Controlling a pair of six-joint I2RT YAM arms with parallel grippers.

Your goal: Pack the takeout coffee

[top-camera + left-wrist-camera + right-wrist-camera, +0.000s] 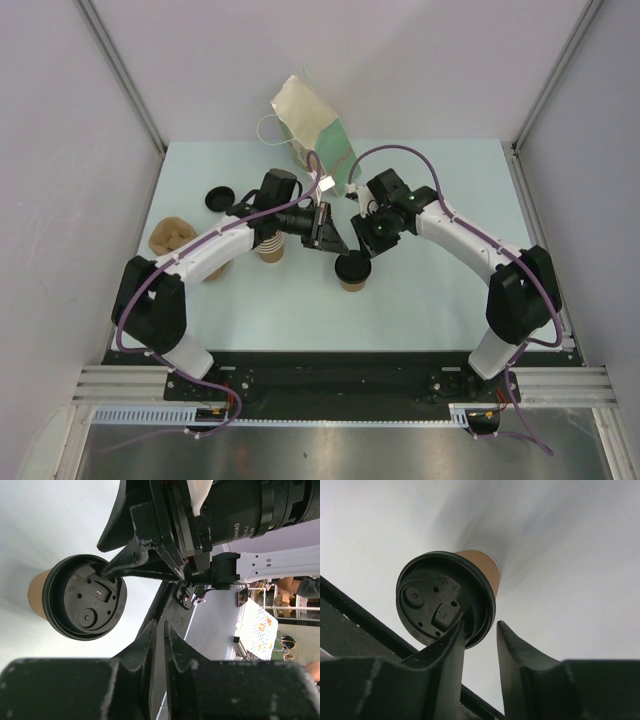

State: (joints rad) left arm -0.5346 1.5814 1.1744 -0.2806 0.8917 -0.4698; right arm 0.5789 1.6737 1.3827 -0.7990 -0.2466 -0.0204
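Note:
The takeout coffee (353, 271), a brown paper cup with a black lid, stands upright mid-table. My right gripper (358, 250) hangs just above it, open. In the right wrist view the lid's (440, 600) near rim lies between the parted right gripper (481, 625) fingers, one finger over the lid, the other clear of the cup wall. My left gripper (338, 243) hovers just left of the cup. In the left wrist view the left gripper (160, 624) fingers stand almost together with nothing between them, the coffee (85, 597) ahead to their left.
A stack of lidless brown cups (270, 250) stands under the left arm. A spare black lid (217, 198) and a pulp carrier (172, 236) lie at the left. A paper bag (315, 135) stands at the back. White walls enclose the table.

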